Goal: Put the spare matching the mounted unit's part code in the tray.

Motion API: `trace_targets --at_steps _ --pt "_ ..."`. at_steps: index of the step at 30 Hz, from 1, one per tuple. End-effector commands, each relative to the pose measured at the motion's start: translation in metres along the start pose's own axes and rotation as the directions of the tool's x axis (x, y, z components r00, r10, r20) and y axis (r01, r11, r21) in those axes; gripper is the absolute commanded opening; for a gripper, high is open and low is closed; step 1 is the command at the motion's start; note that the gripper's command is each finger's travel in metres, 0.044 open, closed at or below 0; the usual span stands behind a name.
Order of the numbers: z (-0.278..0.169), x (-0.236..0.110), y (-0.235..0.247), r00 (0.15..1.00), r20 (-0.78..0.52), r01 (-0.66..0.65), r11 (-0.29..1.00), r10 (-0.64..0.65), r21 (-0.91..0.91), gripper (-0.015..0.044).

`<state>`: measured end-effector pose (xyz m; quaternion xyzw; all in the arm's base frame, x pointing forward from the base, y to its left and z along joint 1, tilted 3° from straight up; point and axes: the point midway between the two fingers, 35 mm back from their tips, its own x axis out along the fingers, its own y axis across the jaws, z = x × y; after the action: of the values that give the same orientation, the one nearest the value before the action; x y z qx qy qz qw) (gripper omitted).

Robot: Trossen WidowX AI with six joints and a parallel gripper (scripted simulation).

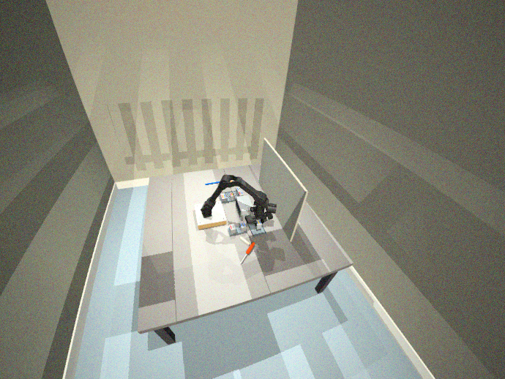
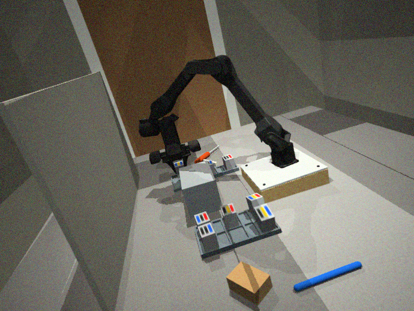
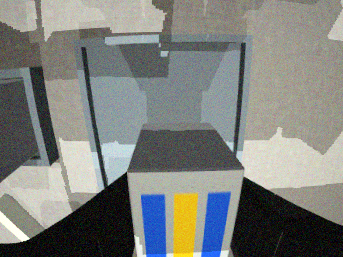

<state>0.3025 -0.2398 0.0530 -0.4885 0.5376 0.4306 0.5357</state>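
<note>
My gripper (image 2: 177, 164) (image 1: 257, 222) is shut on a small grey spare (image 3: 185, 212) (image 2: 178, 163) whose label has blue, yellow and blue bars. It holds the spare just above the grey-blue tray (image 3: 245, 91) (image 2: 174, 184) (image 1: 258, 232), which lies behind the mounted unit (image 2: 197, 189), a large grey block. The unit's back is hidden from the top and exterior views. The spare hangs over the tray's near side in the wrist view.
A rack (image 2: 234, 236) holds several more labelled spares in front of the unit. A small holder (image 2: 224, 169) with two spares, an orange screwdriver (image 2: 203, 156) (image 1: 249, 249), a brown box (image 2: 249, 281), a blue rod (image 2: 327, 276) and a tall upright panel (image 2: 66, 167) (image 1: 281, 192) surround the area.
</note>
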Motion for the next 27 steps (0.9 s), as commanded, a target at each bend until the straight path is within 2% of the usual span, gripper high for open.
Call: trace_targets --at_steps 1,19,27 --pt "0.001 0.005 0.001 1.0 0.005 -0.002 1.0 0.002 -0.006 0.0" --pt "0.003 0.018 0.004 1.0 0.005 -0.002 1.0 0.002 -0.006 0.0" --pt "0.002 0.014 0.003 1.0 0.0 0.0 1.0 0.0 0.0 0.021"
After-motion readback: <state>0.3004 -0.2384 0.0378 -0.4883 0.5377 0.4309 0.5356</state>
